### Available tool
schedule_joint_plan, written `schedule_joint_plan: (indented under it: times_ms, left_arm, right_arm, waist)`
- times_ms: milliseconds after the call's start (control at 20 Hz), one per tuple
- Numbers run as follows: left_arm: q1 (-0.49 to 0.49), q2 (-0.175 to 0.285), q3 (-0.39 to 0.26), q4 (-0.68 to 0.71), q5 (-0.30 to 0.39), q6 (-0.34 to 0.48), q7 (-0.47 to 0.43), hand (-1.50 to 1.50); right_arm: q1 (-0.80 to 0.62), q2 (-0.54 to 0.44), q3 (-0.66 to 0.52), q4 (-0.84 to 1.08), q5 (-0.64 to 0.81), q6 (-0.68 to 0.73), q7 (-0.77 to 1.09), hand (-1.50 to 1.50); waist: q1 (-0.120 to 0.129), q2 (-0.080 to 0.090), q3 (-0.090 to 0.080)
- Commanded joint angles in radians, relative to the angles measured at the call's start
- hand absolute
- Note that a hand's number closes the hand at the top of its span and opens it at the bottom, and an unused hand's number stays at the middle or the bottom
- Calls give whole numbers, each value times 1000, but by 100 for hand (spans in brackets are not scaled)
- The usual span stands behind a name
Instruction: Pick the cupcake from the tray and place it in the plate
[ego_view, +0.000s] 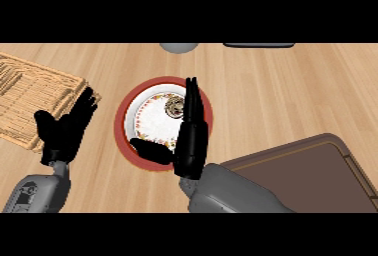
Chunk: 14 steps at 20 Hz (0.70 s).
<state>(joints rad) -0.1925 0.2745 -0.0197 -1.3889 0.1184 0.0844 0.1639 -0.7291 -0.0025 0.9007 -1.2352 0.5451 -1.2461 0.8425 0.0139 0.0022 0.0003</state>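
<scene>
Wood-grain counter (280, 100), head view: the cupcake (176, 106) sits on the plate (151, 122), inside the red rim, just beside my right hand (189, 145). That hand's fingers are straight, thumb spread, holding nothing. My left hand (66, 127) rests open at the view's left. The brown tray (310, 170) lies lower right. I judge the cupcake light, soft on top and easily crushed; take hold low, at the wrapper sides. No writing is readable.

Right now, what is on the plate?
A cupcake lies on the plate, beside the open right hand, which covers the plate's right part and anything there.
</scene>
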Motion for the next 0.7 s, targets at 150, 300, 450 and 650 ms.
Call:
schedule_joint_plan:
  times_ms: [150, 300, 450, 650]
  left_arm:
    - [26, 9, 48, 13, 12, -50, -21, 0]
    - [17, -5, 33, -38, -32, -14, 22, 0]
    - [25, -10, 54, 39, -25, -55, -55, 0]
    - [9, 30, 92, -23, 7, -92, 24, 0]
  right_arm:
    - [178, -60, -54, -158, 6, 56, -106, -150]
    - [145, -81, -125, -136, -78, 103, -187, -150]
    - [274, -72, -89, -164, -36, 100, -215, -150]
    - [339, -83, -113, -176, -45, 135, -254, -150]
  waist:
    - [-17, -4, 0]
    - [-12, -2, 0]
    - [-15, -1, 0]
    - [-12, -2, 0]
